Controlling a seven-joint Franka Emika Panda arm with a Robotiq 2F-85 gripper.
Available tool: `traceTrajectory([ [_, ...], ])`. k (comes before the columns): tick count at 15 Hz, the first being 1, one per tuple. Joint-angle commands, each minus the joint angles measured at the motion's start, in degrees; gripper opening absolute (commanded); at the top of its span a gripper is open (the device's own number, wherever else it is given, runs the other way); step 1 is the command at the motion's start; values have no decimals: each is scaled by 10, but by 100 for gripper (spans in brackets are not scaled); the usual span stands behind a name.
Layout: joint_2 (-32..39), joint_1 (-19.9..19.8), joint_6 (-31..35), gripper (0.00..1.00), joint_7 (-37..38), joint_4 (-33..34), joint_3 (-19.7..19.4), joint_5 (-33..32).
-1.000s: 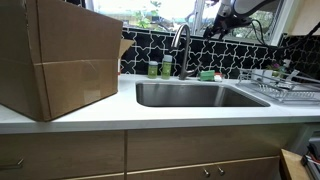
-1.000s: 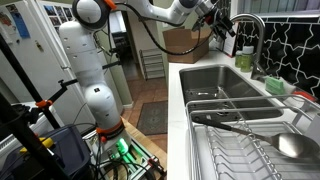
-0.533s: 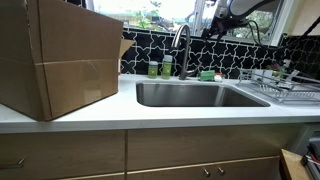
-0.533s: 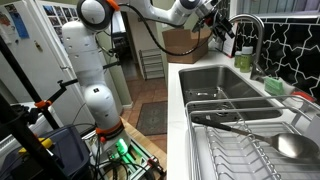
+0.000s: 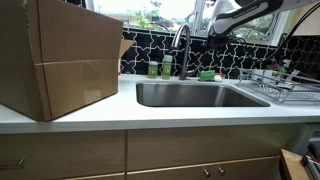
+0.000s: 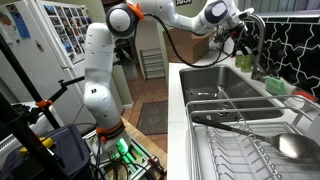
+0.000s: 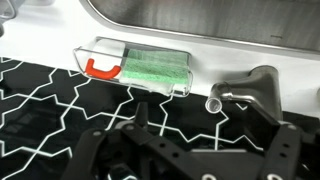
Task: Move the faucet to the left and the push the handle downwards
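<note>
Pincer (image 6: 237, 33) released, near faucet (image 6: 256, 35). Risk: off-centre contact glances off the spout and disturbs handle (image 7: 228, 95) prematurely.

Place: home kitchen | steel sink (image 5: 195, 95), faucet (image 5: 182, 42), dish rack (image 6: 232, 160) | black tile backsplash (image 5: 238, 55), wood cabinets (image 5: 190, 150)

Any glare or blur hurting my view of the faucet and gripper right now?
In an exterior view the bright window backlights the faucet and the gripper looks smeared; in the wrist view the sponge holder is sharp, the gripper dark and soft.
</note>
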Motion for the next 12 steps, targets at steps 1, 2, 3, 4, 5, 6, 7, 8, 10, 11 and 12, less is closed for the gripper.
traceTrajectory([
  [1, 72, -27, -3, 100, -62, 80, 10, 80],
  [2, 86, -31, -5, 100, -73, 95, 12, 94],
  [3, 99, -32, -6, 100, -82, 110, 11, 100],
  [4, 110, -34, -9, 100, -90, 124, 10, 102],
  [5, 119, -35, -10, 100, -95, 136, 9, 105],
  [6, 129, -37, -11, 100, -100, 148, 8, 105],
  [7, 136, -38, -13, 100, -106, 157, 8, 106],
  [8, 144, -39, -18, 100, -109, 167, 6, 102],
  [10, 157, -39, -30, 100, -114, 182, 3, 96],
  [11, 161, -40, -39, 100, -119, 187, 4, 97],
  [12, 165, -41, -48, 100, -122, 192, 4, 97],
])
